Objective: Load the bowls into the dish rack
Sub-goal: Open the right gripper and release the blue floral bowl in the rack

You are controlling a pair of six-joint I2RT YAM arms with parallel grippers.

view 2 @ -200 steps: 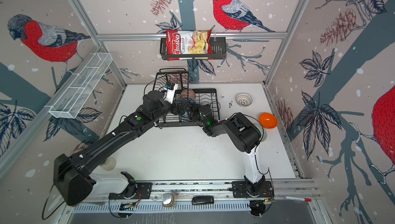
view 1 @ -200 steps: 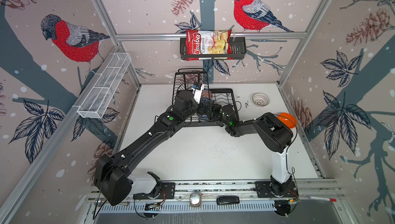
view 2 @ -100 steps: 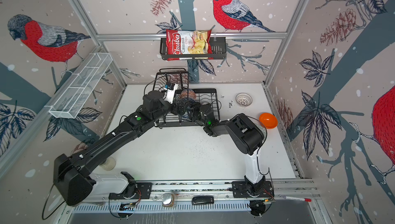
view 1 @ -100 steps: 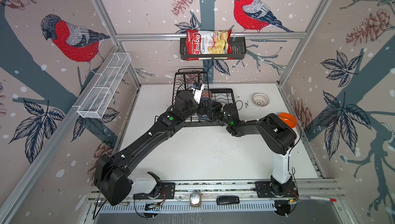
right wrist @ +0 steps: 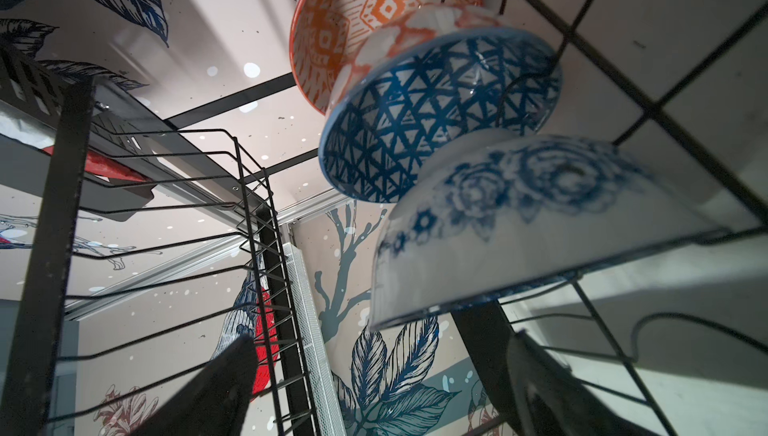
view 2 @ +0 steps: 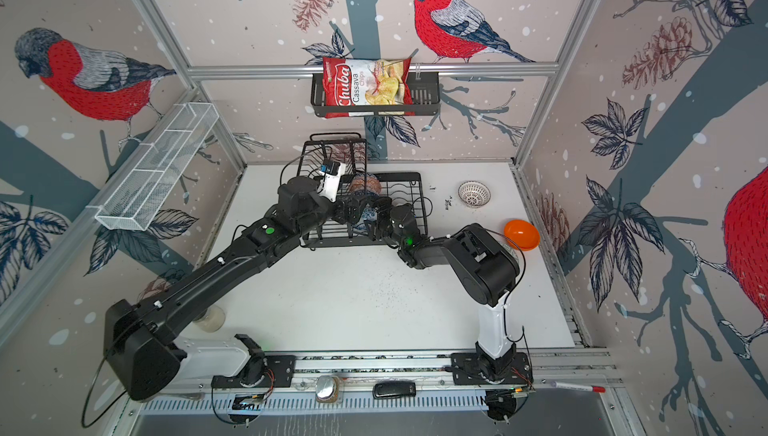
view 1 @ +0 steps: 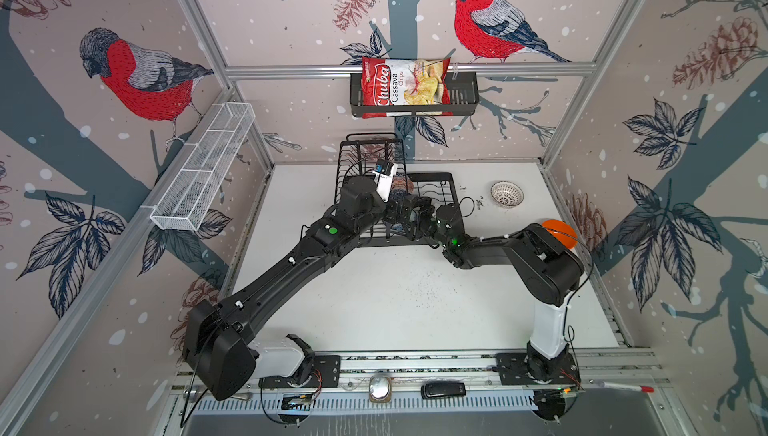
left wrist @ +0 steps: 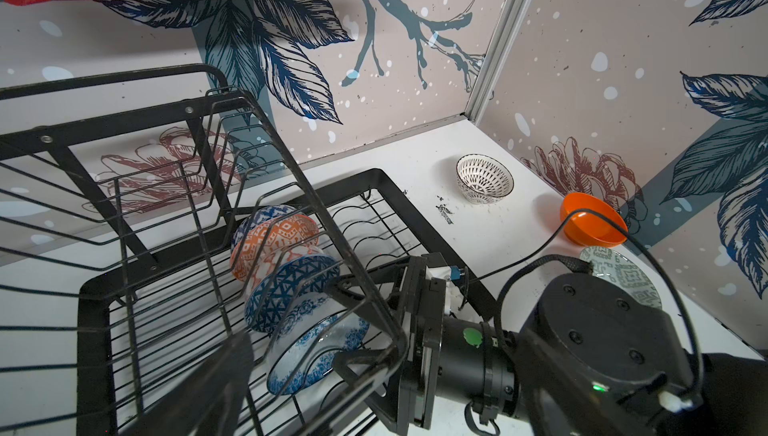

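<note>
The black dish rack (view 1: pixel 440 188) (view 2: pixel 409 192) stands at the back of the table. Three bowls lean in a row on its base tray: orange-white (left wrist: pixel 274 242) (right wrist: pixel 365 1), blue triangle-patterned (left wrist: pixel 299 284) (right wrist: pixel 415 122) and blue-white floral (left wrist: pixel 316 342) (right wrist: pixel 519 213). My right gripper (right wrist: pixel 382 350) (view 1: pixel 419 215) is open just short of the floral bowl's rim and touches nothing. My left gripper (view 1: pixel 401 209) is open over the tray beside the row; both fingers show. On the table to the right sit a white lattice bowl (view 1: pixel 507 194) (left wrist: pixel 484 178), a plain orange bowl (view 1: pixel 559 232) (left wrist: pixel 592 219) and a grey-white bowl (left wrist: pixel 623 276), partly hidden by my right arm.
The rack's raised upper tier (left wrist: pixel 124 130) reaches over the right gripper. A black basket with a chips bag (view 1: pixel 405 86) hangs on the back wall, and a white mesh shelf (view 1: pixel 203 167) on the left wall. A pale cup (view 2: pixel 210 317) stands at the front left under my left arm.
My right gripper has opened wide and let go of the blue-white floral bowl, which now leans in the rack. The right elbow shifted slightly to the right. The left arm has not moved.
</note>
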